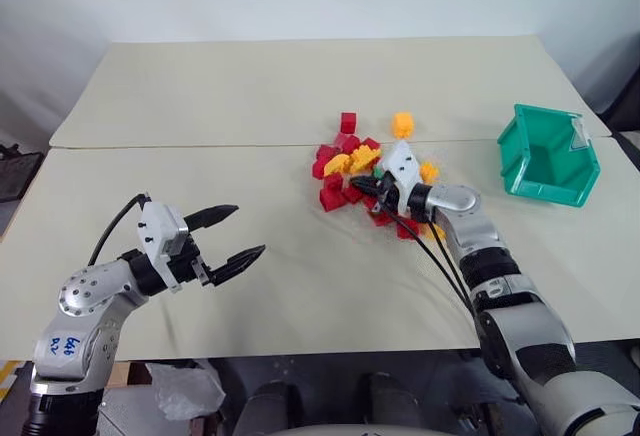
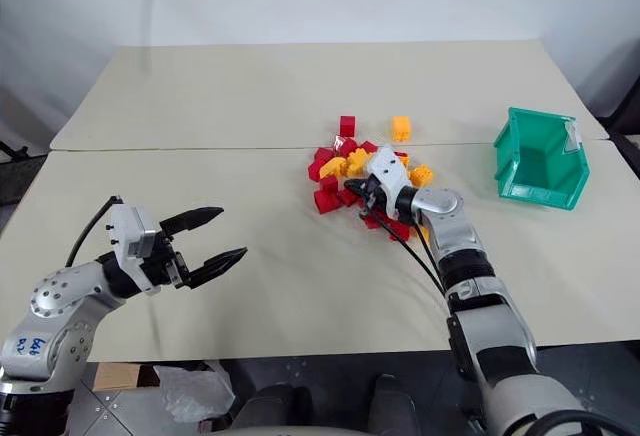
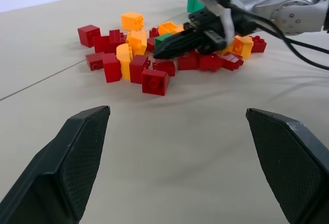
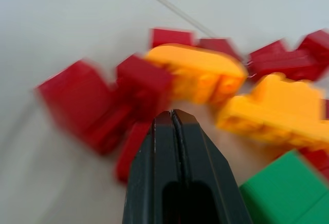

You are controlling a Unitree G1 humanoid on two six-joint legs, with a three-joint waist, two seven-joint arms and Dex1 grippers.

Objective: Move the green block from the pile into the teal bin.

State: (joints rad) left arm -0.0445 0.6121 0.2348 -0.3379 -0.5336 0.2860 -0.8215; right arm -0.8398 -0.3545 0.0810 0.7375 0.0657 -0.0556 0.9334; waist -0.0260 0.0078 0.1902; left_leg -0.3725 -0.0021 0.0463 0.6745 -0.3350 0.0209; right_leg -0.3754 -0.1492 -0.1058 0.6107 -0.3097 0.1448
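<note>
1. Looking over the wide beige table [image 1: 250,96], we see the teal bin [image 1: 548,156] near its right edge, open side up, with nothing visible inside it and well apart from the bricks.
2. Our left gripper [image 1: 226,236] hovers above bare table well left of the pile, its two fingers spread wide and holding nothing.
3. Our right gripper [image 3: 163,49] sits low in the pile [image 1: 365,178], fingers pressed together with nothing between them.
4. We find the green block [image 4: 288,190] among the red and yellow bricks, just beside those closed fingers and not gripped.
5. We judge the task barely begun: grasping, carrying and dropping the block are all left.
6. A white label [image 1: 577,132] sits on the bin's rim; we cannot read it, nor the blue handwriting on the left arm's sticker [image 1: 66,346].
</note>
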